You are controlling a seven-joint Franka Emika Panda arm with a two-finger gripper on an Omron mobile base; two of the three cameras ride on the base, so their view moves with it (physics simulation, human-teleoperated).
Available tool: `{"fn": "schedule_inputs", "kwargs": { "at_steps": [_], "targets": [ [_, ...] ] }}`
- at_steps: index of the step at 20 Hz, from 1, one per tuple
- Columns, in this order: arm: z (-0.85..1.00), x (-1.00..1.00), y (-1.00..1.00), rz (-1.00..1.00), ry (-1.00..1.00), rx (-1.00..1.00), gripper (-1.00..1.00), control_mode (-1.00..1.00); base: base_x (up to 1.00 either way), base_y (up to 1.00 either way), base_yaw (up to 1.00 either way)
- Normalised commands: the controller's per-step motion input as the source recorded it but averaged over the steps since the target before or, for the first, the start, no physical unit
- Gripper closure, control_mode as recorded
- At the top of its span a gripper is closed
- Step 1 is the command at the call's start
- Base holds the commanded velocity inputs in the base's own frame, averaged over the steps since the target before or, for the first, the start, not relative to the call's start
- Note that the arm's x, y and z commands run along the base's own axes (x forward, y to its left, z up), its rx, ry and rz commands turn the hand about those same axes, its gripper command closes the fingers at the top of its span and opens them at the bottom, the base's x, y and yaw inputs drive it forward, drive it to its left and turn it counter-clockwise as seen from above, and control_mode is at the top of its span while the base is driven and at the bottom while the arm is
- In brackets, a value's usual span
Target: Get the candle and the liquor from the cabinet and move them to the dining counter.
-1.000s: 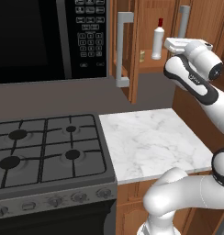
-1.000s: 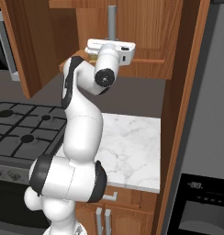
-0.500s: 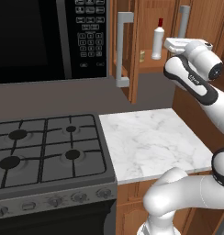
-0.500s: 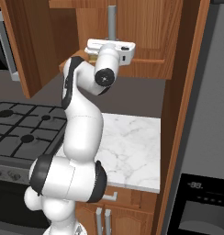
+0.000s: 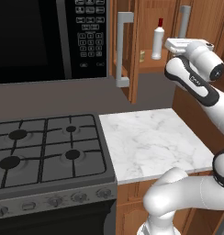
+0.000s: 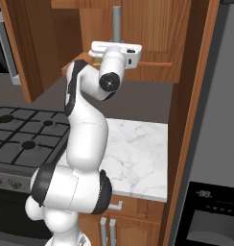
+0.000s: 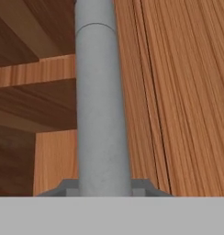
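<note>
The cabinet [image 5: 146,27] stands with its left door swung open. On its shelf are the liquor [image 5: 157,39], a white bottle with a red cap, and the small tan candle [image 5: 142,56] to its left. My gripper [image 5: 183,40] is at the lower end of the right door's grey bar handle [image 5: 184,18]. In the right base view the gripper [image 6: 117,43] covers the lower part of that handle [image 6: 117,21]. The hand view has the handle [image 7: 102,114] dead centre and very close, so the jaws seem shut on it; the fingertips are hidden. The dining counter is out of view.
A small marble slab [image 5: 153,142] lies below the cabinet beside the gas stove [image 5: 45,151]. A black microwave [image 5: 45,36] hangs at the left. The open left door with its handle [image 5: 124,48] juts out toward me. A tall wood panel [image 6: 191,120] and an oven [image 6: 215,211] stand at the right.
</note>
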Motion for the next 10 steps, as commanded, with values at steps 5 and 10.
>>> {"fn": "schedule_inputs", "kwargs": {
  "at_steps": [5,10],
  "targets": [
    [0.14,-0.31,-0.22,0.0,0.05,0.0,1.0,-1.0,0.0,0.0,0.0],
    [0.09,-0.37,-0.34,0.0,0.03,0.0,1.0,-1.0,0.0,0.0,0.0]
  ]
}}
